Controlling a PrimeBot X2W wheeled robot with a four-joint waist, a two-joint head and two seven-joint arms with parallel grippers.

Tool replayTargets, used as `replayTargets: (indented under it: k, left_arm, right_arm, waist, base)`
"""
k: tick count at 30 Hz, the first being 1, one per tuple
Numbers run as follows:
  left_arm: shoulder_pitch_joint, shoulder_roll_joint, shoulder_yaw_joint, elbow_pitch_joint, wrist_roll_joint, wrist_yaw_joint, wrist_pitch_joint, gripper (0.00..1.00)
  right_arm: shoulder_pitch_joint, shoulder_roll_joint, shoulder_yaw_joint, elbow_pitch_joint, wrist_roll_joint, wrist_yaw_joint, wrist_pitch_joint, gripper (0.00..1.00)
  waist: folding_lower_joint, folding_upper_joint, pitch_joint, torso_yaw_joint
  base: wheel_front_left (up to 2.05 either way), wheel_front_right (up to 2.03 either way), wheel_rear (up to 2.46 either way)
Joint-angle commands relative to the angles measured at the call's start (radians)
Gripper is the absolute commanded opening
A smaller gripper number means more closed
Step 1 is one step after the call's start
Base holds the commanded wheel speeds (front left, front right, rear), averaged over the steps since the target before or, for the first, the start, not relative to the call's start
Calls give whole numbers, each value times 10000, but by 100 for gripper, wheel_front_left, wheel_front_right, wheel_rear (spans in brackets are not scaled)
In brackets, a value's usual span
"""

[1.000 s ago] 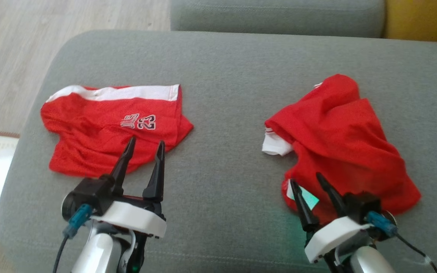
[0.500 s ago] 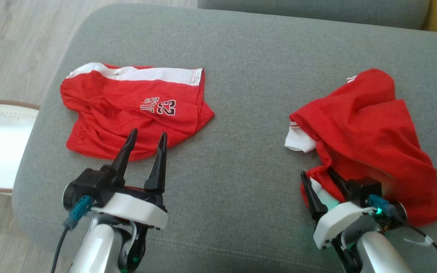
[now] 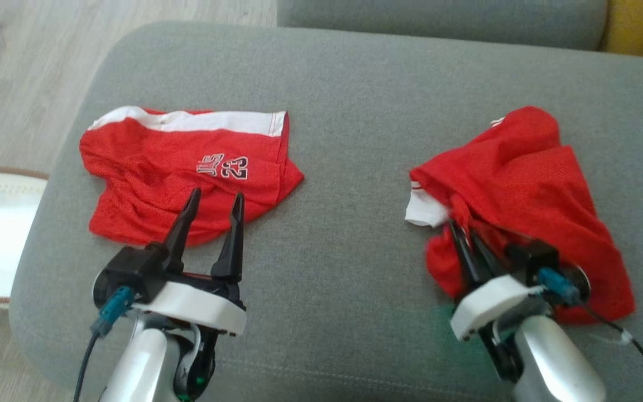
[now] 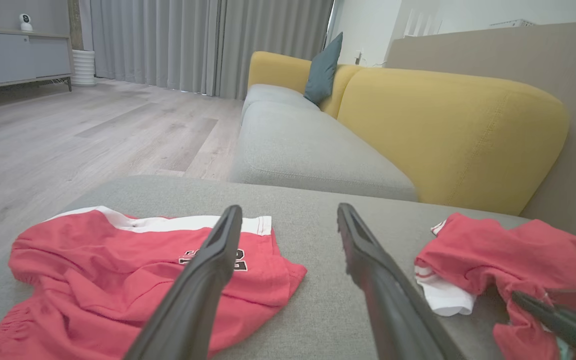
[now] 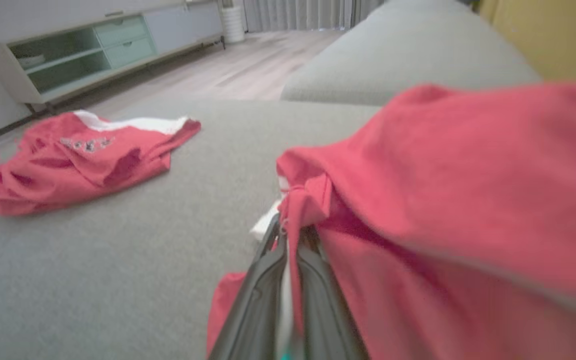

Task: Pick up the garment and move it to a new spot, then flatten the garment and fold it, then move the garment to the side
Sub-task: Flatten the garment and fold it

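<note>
Red mesh garment point(image 3: 522, 184) lies crumpled on the right side of the grey cushion point(image 3: 344, 111), with a white trim piece poking out at its left edge. The right gripper point(image 3: 462, 229) has its two dark fingers pressed together on a bunched fold at the garment's near-left edge. In the right wrist view the fingers point(image 5: 263, 280) close on a pinch of red cloth with a strip of white between them. The fold is drawn up into a small peak at the tips. That arm comes in from the lower right, its pale forearm slanting up and to the left. The wrist sits over the garment's near hem.

The left gripper point(image 3: 215, 194) holds nothing, and its fingers spread in a wide V. Its forearm rises from the bottom left with the fingers pointing straight ahead. The tips are over the near edge of the red shorts point(image 3: 176, 178). They hover well above the cloth, not touching it.

The shorts lie fairly flat on the cushion's left side, well apart from the garment. They have a white band along the far edge and "23" printed near the middle. Beyond the cushion stands a grey sofa point(image 4: 293, 145) with a yellow back. Pale wood floor point(image 3: 20, 67) lies to the left.
</note>
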Motion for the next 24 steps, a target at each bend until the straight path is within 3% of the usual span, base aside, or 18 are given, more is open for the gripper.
replayTargets:
  k: [1, 11, 16, 20, 24]
  left_arm:
    - [-379, 8, 345, -313, -74, 58, -78, 100]
    - [88, 8, 498, -511, -586, 380, -78, 100]
    - [267, 7, 555, -510, -701, 416, -78, 100]
    - [410, 7, 588, -576, -795, 478, -78, 100]
    - [499, 7, 672, -668, -862, 549, -78, 100]
  right_arm:
    - [-634, -27, 473, -510, 144, -7, -229, 0]
    - [-1735, -27, 1797, -1783, 985, -7, -298, 0]
    - [-2865, -27, 2620, -2457, 1945, -7, -320, 0]
    - [-4013, -27, 2572, -2768, 2912, -7, -549, 0]
    - [-4795, -27, 1880, -2714, 3351, -7, -723, 0]
  waist:
    - [0, 0, -249, -79]
    - [0, 0, -1058, -108]
    - [0, 0, -1257, -103]
    - [0, 0, -1307, -149]
    - [0, 0, -1250, -337]
  base:
    - [0, 0, 0]
    - [0, 0, 0]
    - [0, 0, 0]
    - [0, 0, 0]
    - [0, 0, 0]
